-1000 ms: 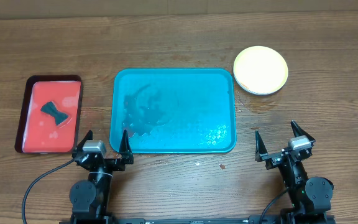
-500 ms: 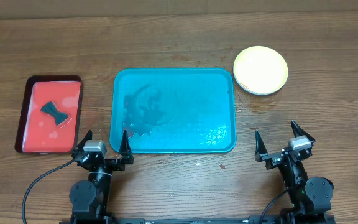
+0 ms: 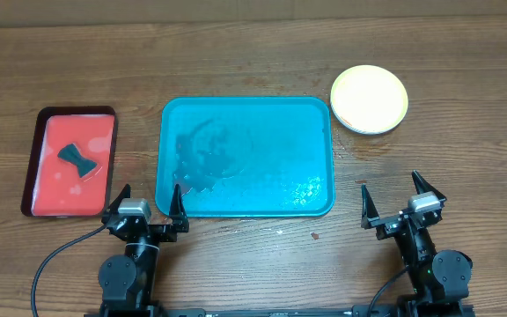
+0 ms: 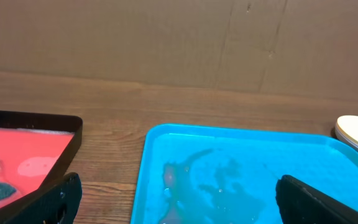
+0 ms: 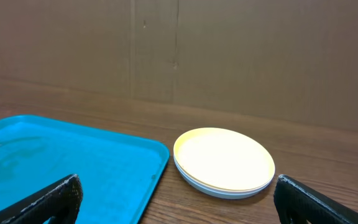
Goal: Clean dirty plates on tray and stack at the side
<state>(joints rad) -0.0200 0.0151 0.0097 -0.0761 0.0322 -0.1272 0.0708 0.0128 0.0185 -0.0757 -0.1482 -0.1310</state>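
The brown wooden counter (image 3: 253,62) carries a large teal-blue rectangular plastic tray (image 3: 280,150) at its middle, wet in patches and holding no plates. Left of it, apart, lies a smaller red rectangular tray with a dark rim (image 3: 60,189). Both arms sit folded low at the near edge. The left tool (image 3: 151,192) points at the teal tray's near left corner and the right tool (image 3: 390,183) at bare wood, both with fingers spread wide and gripping nothing. The stack of small round plastic plates (image 3: 369,97), pale yellow on top, rests on the counter near the teal tray's far right corner. A dark bow-tie-shaped sponge (image 3: 77,158) lies in the red tray.
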